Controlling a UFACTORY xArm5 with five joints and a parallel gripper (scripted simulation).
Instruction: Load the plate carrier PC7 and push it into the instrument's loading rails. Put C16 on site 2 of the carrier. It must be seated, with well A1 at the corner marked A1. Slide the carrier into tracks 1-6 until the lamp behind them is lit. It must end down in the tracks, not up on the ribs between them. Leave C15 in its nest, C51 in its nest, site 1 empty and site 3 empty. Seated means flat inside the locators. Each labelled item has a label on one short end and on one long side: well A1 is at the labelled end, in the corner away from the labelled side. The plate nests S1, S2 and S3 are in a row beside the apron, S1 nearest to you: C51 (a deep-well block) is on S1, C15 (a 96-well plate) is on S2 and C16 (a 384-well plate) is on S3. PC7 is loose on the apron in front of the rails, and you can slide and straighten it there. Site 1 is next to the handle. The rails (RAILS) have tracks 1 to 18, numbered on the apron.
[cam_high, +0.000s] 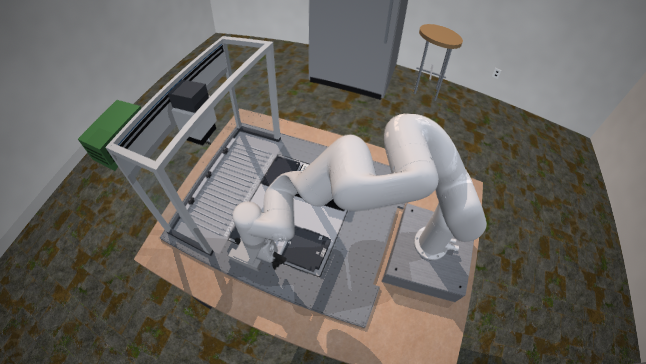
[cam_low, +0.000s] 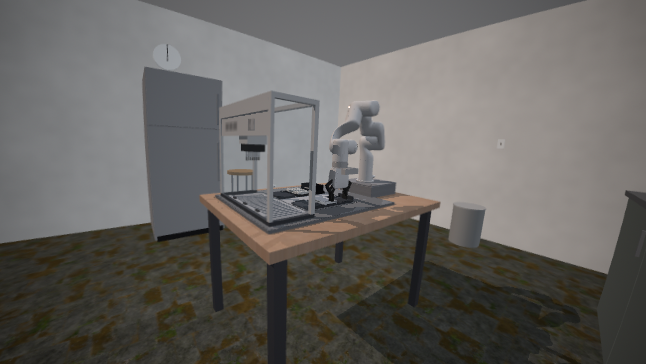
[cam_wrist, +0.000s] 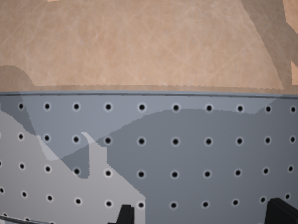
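My gripper (cam_high: 276, 260) (cam_low: 339, 194) is open and empty, low over the near end of the deck. In the wrist view only its two dark fingertips show, over the perforated grey baseplate (cam_wrist: 173, 156). A dark block (cam_high: 310, 250) lies just right of the gripper on a light slab (cam_high: 310, 220); I cannot read its label. Another dark block beside a white well plate lies at the far end of the row. The arm hides the middle of the row. The ribbed rails (cam_high: 230, 180) (cam_low: 260, 204) lie inside the instrument frame, and the small lamps (cam_high: 207, 174) behind them look dark.
The instrument's grey frame (cam_high: 165, 170) (cam_low: 272, 150) stands over the rails with a pipetting head (cam_high: 189, 97) near its middle. The arm's base block (cam_high: 430, 270) sits to the right. The wooden table edge (cam_wrist: 147, 36) lies beyond the baseplate.
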